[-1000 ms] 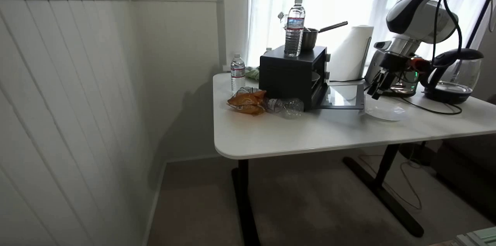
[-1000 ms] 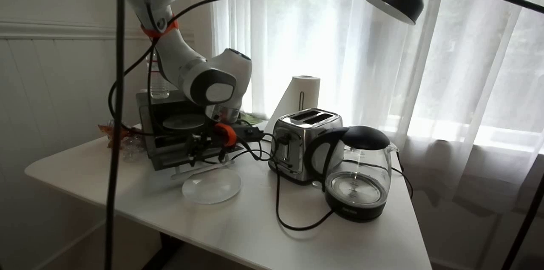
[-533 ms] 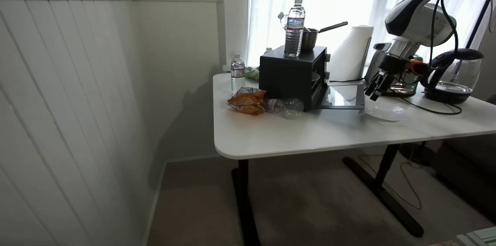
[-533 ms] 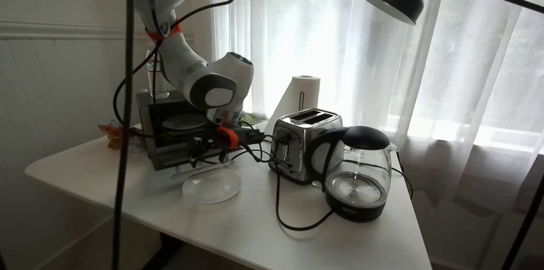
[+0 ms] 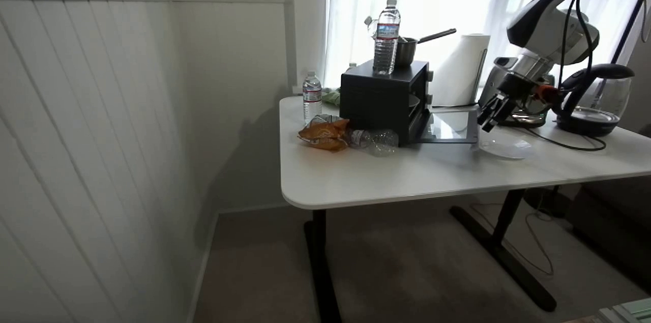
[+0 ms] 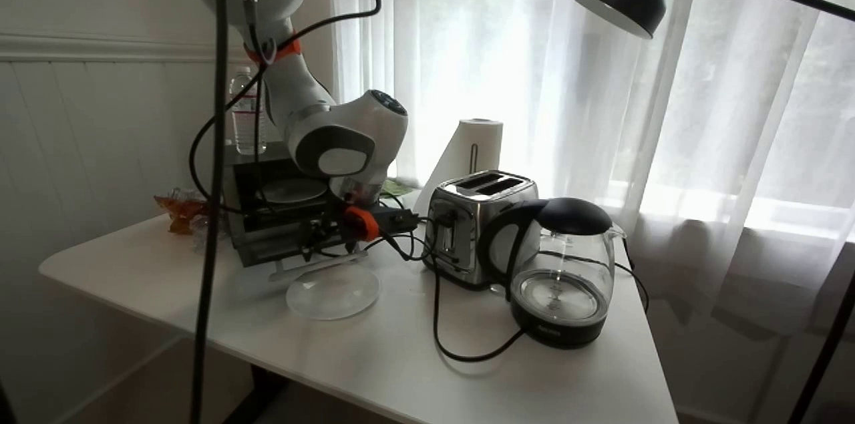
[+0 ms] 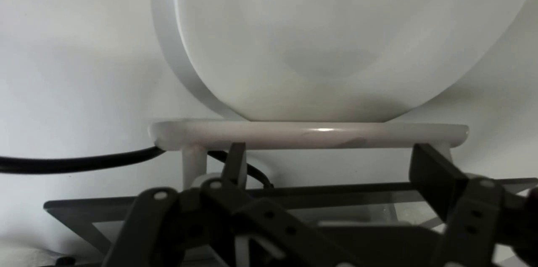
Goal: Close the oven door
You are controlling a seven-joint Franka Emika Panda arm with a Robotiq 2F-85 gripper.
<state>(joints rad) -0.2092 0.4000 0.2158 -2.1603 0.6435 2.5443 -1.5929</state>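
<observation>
The oven door [image 5: 450, 127] lies folded down, flat and open, in front of the black toaster oven [image 5: 376, 101]. Its dark frame and glass also show in the wrist view [image 7: 336, 195]. Its pale bar handle [image 7: 311, 134] crosses the middle of the wrist view and also shows in an exterior view [image 6: 319, 267]. My gripper [image 7: 330, 146] is open and empty, its two fingers wide apart, close to the handle. In both exterior views the gripper [image 5: 484, 123] [image 6: 327, 250] hangs tilted above the door's outer edge. Whether a finger touches the handle I cannot tell.
A clear plate [image 6: 334, 292] lies right beside the handle. A chrome toaster [image 6: 467, 230], a glass kettle [image 6: 561, 277] and a black cord [image 6: 437, 330] are nearby. A bottle [image 5: 386, 38] and a pot [image 5: 405, 51] stand on the oven.
The arm has shifted slightly and its wrist has tilted more. The gripper's tips have moved a little toward the oven in an exterior view. The door, plate and other objects have not moved.
</observation>
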